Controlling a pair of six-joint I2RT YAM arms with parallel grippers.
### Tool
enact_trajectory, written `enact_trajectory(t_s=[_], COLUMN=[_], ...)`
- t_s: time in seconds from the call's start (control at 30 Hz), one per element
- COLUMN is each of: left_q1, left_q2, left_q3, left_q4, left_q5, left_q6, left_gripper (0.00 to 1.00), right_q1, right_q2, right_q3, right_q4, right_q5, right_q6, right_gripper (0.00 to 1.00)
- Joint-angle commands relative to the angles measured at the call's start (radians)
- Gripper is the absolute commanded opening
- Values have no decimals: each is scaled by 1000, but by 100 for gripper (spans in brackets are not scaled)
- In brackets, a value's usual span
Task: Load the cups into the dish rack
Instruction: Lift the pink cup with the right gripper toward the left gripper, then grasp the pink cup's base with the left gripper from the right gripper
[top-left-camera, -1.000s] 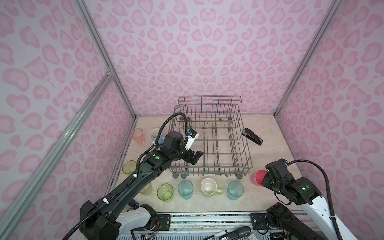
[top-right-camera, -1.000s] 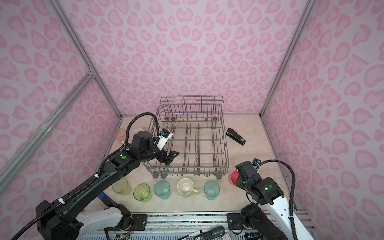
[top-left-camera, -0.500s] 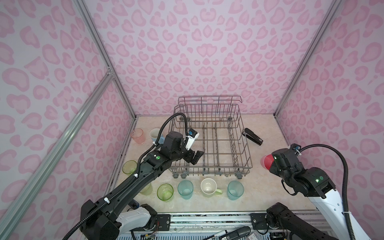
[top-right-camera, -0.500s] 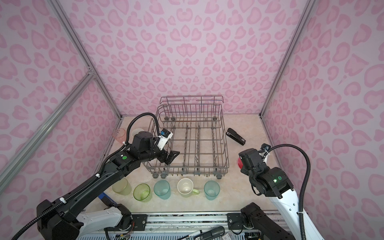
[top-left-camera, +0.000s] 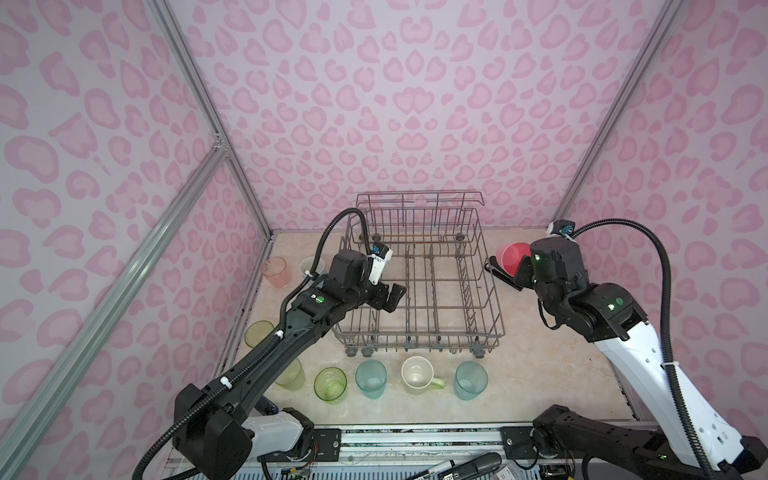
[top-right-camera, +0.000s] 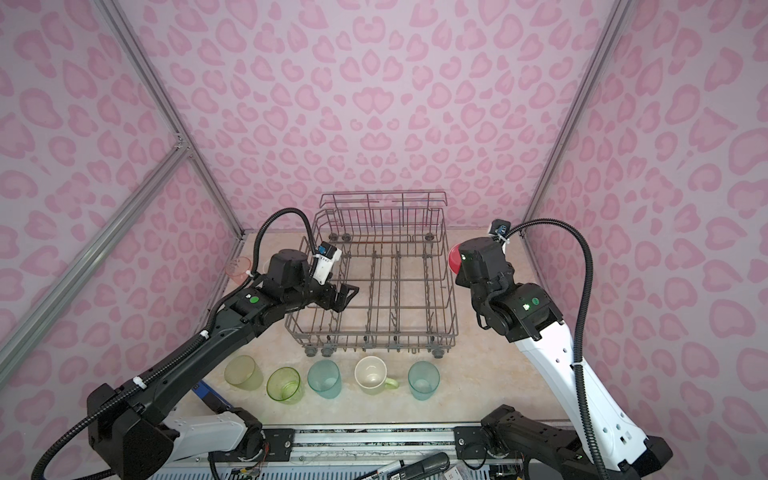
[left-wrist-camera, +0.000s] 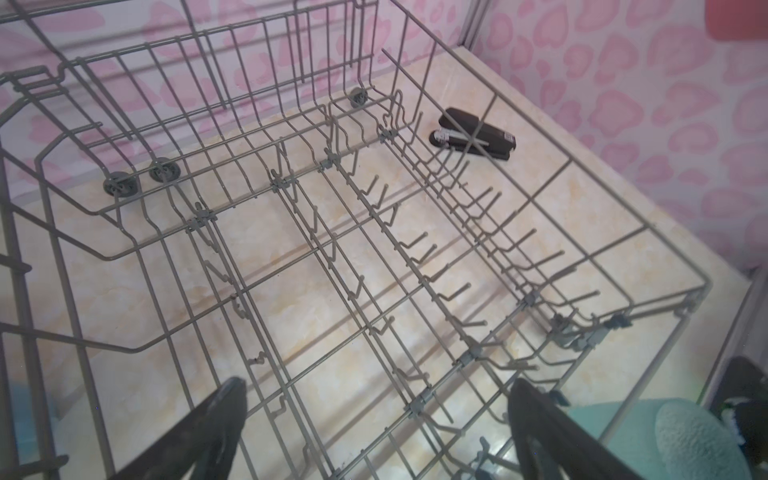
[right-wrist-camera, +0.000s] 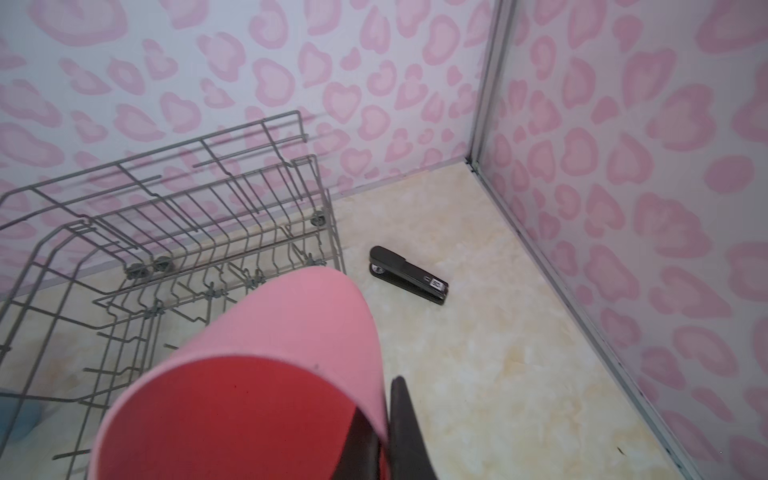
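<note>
A: Change since a second ago: the right arm has swung up and back. The pink cup (top-left-camera: 512, 258) was low by the front right corner of the dish rack (top-left-camera: 422, 334). Now it hangs in the air just outside the rack's right wall, toward the back, near the black stapler (right-wrist-camera: 409, 274).
B: Grip?
A: The right gripper (right-wrist-camera: 382, 411) is clamped on the cup's rim — one finger inside, one outside, per the right wrist view. The cup is tipped, mouth toward that camera.
B: Left side?
A: Barely moved. The left gripper (left-wrist-camera: 376, 386) hovers over the rack's front left part, fingers spread wide, nothing between them.
B: Rack contents?
A: No cup in it in any view. The others stand on the table (top-left-camera: 540, 374): a row in front of the rack, including a cream mug with a pale green handle (top-left-camera: 417, 376), and more along the left, such as the salmon tumbler (top-left-camera: 275, 272).
B: Meaning for the task?
A: First cup lifted, in transit — my reading is that it must next go inward over the wall and down among the tines. Loading has hardly begun.
</note>
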Motion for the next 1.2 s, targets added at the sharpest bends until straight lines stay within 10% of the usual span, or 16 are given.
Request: enact_trajectory(t_s=[0.0,0.6,1.17], left_q1=[93,156,121], left_q2=[28,-18,-62], left_q3=[41,33,-40], left_q4=[33,283,358], left_q5=[148,254,170], left_q6=[-311,-1174,-1379], left_gripper=[95,93,90], right_q1=[5,64,123], right_q2=[24,205,272], right_q3=[-52,-310,-334], right_q4=[318,992,1143], right_q5=[-182,-700,-796], right_q6=[-98,-132,-138], right_gripper=[0,0,0])
